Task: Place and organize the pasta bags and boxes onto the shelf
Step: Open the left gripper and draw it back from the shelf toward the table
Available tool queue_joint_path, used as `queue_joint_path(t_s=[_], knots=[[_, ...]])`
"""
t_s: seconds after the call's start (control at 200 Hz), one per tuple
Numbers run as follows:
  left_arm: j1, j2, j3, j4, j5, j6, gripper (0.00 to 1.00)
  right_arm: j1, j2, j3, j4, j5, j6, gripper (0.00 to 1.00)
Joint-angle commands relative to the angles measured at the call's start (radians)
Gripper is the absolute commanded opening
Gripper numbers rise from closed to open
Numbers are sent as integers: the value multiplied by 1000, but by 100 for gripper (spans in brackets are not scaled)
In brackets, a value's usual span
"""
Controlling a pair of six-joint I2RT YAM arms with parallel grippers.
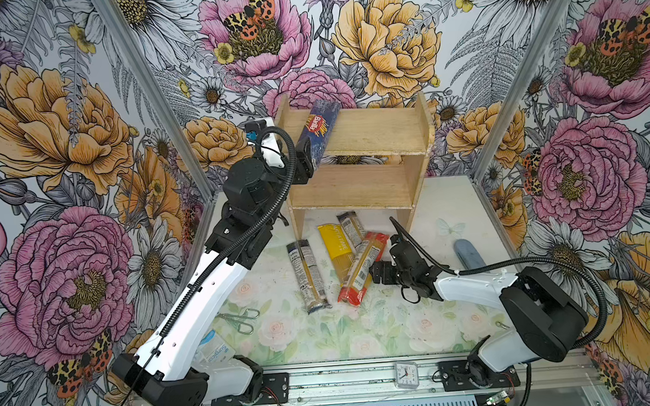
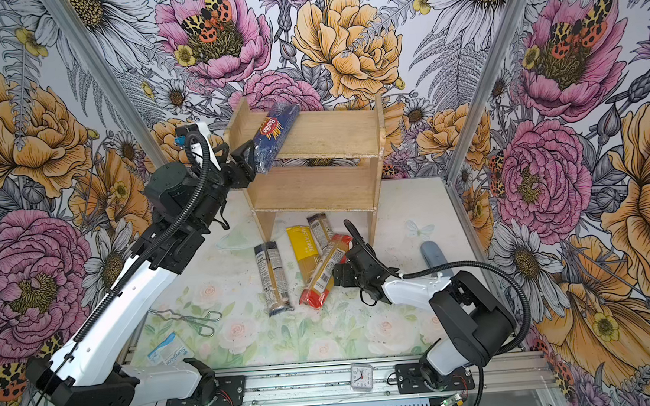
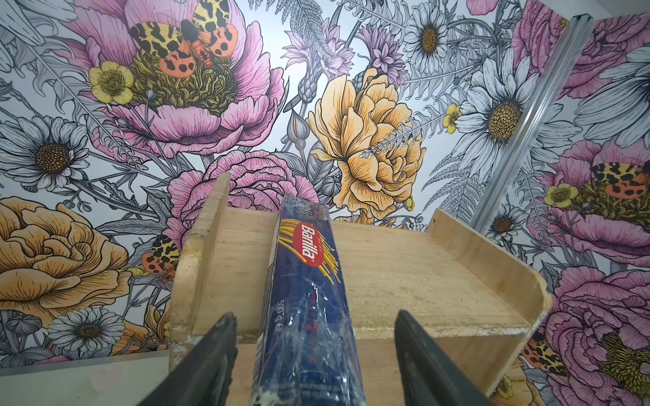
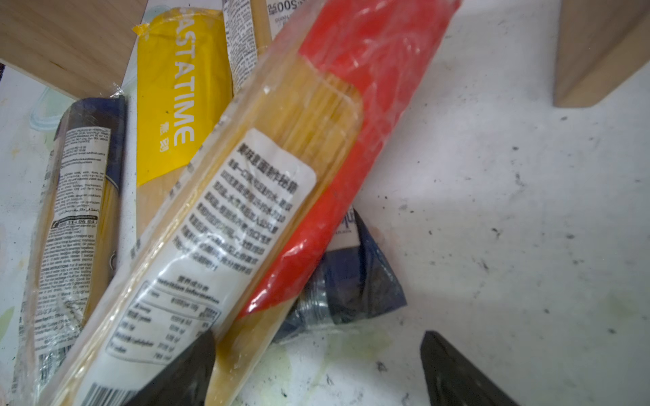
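The left arm (image 1: 198,308) is stretched from the lower left of both top views up toward the middle. The left end effector (image 1: 308,157) is held high. In the left wrist view its fingers (image 3: 214,358) are seen spread apart. The right arm (image 1: 471,286) is bent low at the lower right and is pointed left. The right end effector (image 1: 377,273) is held low, with its jaws set wide apart.

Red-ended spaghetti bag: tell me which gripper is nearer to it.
Right. The right gripper hovers open beside the red-ended bag; the left gripper is up at the shelf, straddling the Barilla box.
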Motion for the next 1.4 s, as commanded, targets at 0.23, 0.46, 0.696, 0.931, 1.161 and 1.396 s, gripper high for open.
queue_joint_path(t_s=[0.23,0.46,0.696,0.931,1.161,1.396], knots=[[4,-120,-123,-52,33,-7,76,14,-33,5,27,-19,51,93],[-33,-247,-305,-63,74,-20,79,24,-52,0,27,-15,89,93],[-50,-374,-490,-73,106,-48,79,49,-77,-5,27,-1,120,93],[-69,-487,-662,-91,165,-85,81,76,-114,-18,25,34,208,93],[-101,-563,-799,-98,202,-129,82,173,-121,-36,19,164,334,95],[-107,-633,-861,-137,249,-119,83,263,-71,-2,7,242,391,96]])
